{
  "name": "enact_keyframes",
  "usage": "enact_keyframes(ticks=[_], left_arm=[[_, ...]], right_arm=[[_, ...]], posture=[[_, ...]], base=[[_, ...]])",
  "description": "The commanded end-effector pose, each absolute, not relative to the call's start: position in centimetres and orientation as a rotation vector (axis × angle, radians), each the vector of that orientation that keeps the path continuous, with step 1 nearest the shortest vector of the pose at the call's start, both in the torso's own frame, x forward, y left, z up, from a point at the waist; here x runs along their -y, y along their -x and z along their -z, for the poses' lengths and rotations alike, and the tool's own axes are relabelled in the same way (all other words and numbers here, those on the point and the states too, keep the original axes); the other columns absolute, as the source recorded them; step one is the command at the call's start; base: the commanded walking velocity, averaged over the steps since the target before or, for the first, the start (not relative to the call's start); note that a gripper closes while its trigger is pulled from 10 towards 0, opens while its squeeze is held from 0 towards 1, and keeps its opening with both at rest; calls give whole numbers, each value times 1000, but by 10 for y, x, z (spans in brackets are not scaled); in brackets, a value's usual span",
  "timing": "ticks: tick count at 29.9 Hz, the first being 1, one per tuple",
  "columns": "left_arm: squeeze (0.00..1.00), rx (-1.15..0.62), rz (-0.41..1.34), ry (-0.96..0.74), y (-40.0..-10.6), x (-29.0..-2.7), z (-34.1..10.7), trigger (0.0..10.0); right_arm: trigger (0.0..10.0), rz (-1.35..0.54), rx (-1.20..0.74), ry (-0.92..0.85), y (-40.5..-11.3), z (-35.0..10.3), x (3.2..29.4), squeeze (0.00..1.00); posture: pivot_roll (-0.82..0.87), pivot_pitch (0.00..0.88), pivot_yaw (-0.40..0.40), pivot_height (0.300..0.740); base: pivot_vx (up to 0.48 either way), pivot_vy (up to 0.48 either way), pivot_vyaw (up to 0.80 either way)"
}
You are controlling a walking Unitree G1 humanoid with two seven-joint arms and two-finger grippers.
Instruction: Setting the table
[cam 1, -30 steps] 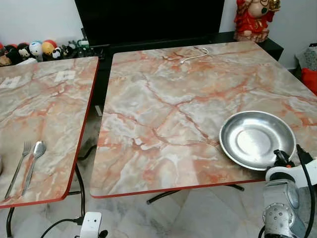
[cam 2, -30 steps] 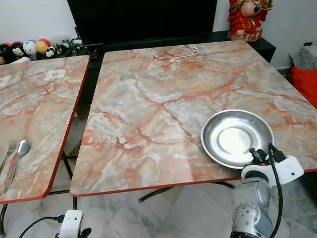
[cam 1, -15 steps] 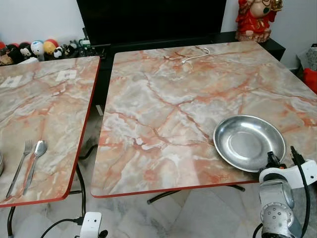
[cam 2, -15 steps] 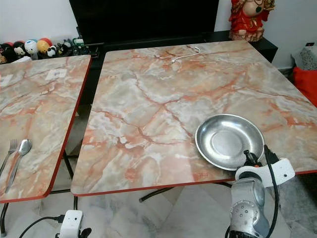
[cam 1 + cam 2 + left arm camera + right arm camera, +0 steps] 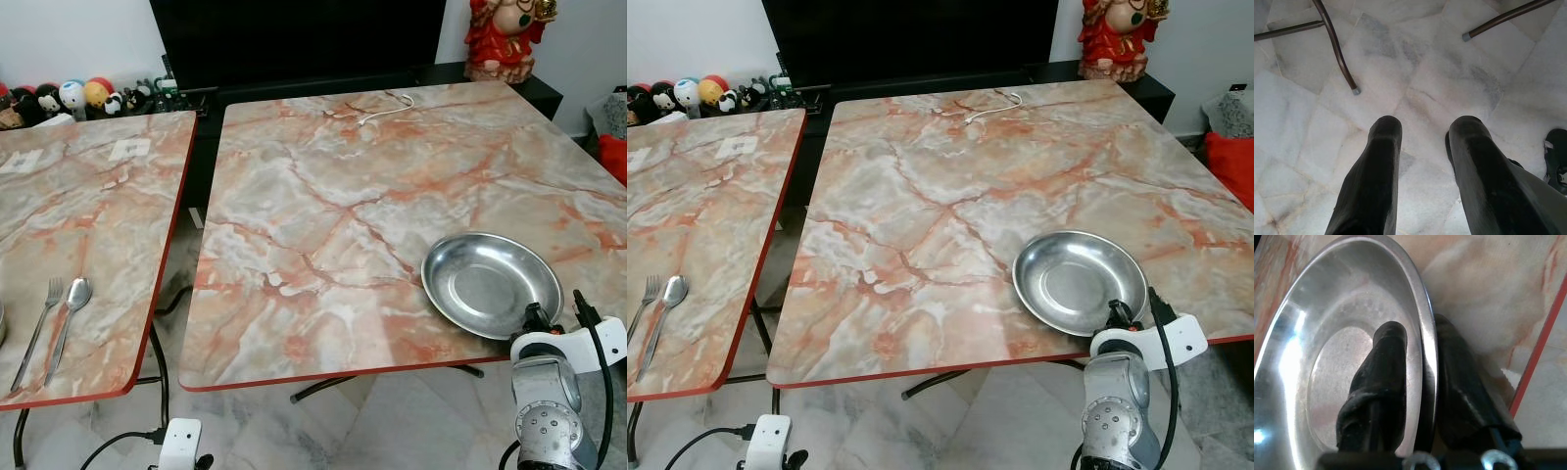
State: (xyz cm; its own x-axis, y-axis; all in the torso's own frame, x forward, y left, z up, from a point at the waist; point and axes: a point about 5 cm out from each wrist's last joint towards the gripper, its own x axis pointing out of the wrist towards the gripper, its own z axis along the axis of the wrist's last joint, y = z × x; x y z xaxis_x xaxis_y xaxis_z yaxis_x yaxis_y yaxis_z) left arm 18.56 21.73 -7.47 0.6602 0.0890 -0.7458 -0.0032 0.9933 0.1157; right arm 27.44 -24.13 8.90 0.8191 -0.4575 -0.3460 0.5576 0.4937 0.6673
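Now, taking the right-hand marble table [image 5: 323, 196] as the landmark:

Plate: a shallow steel plate [image 5: 490, 284] sits on that table by its near right corner, its near rim just inside the red edge.

Right gripper: the right gripper [image 5: 1418, 396] pinches the plate's near rim, one finger inside the bowl, the other under or outside the rim against the tabletop.

Left gripper: the left gripper [image 5: 1422, 161] hangs idle below table height, its fingers spread apart above the white floor [image 5: 1440, 93] and a table leg [image 5: 1334, 46].

Cutlery: a fork [image 5: 36, 328] and spoon [image 5: 69, 313] lie side by side on the neighbouring table [image 5: 88, 215], well apart from the landmark's left edge.

Handling: the plate looks thin, stiff and light, and probably slippery; polished metal gives rubber little bite.

Hold: the rim is the only purchase, so a rim pinch suits it, kept level lest the plate pivot.

Risk: sliding it could scrape or push it over the edge.
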Motion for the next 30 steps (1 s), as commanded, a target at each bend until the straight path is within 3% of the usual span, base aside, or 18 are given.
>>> enact_keyframes(ticks=[1, 11, 16, 19, 20, 23, 24, 30], left_arm=[[0, -862, -48, -129, -183, -218, 76, 10000], [0, -864, -43, -125, -182, -216, 77, 10000], [0, -868, -42, -127, -182, -216, 77, 10000], [0, -869, -42, -127, -182, -217, 77, 10000], [0, -870, -41, -128, -182, -217, 77, 10000], [0, -871, -40, -129, -182, -217, 77, 10000], [0, -871, -39, -129, -182, -216, 77, 10000], [0, -875, -38, -127, -182, -216, 77, 10000]], right_arm=[[10000, 614, -130, -850, -273, -91, 240, 933], [10000, 611, -139, -852, -268, -95, 239, 949], [10000, 653, -162, -940, -259, -96, 238, 910], [10000, 654, -169, -891, -255, -100, 238, 898], [10000, 658, -184, -887, -254, -100, 237, 800], [10000, 649, -186, -887, -255, -102, 236, 769], [10000, 639, -183, -881, -256, -103, 235, 0], [10000, 617, -201, -853, -258, -104, 234, 0]], posture=[[-90, 60, 35, 740], [-100, 64, 32, 740], [-107, 68, 32, 740], [-111, 68, 33, 740], [-116, 68, 33, 740], [-118, 67, 33, 740], [-116, 66, 32, 740], [-111, 63, 29, 740]], base=[[0, 0, 0], [0, 0, 0], [0, 0, 0], [0, 0, 0], [0, 0, 0], [0, 0, 0], [0, 0, 0], [0, 0, 0]])
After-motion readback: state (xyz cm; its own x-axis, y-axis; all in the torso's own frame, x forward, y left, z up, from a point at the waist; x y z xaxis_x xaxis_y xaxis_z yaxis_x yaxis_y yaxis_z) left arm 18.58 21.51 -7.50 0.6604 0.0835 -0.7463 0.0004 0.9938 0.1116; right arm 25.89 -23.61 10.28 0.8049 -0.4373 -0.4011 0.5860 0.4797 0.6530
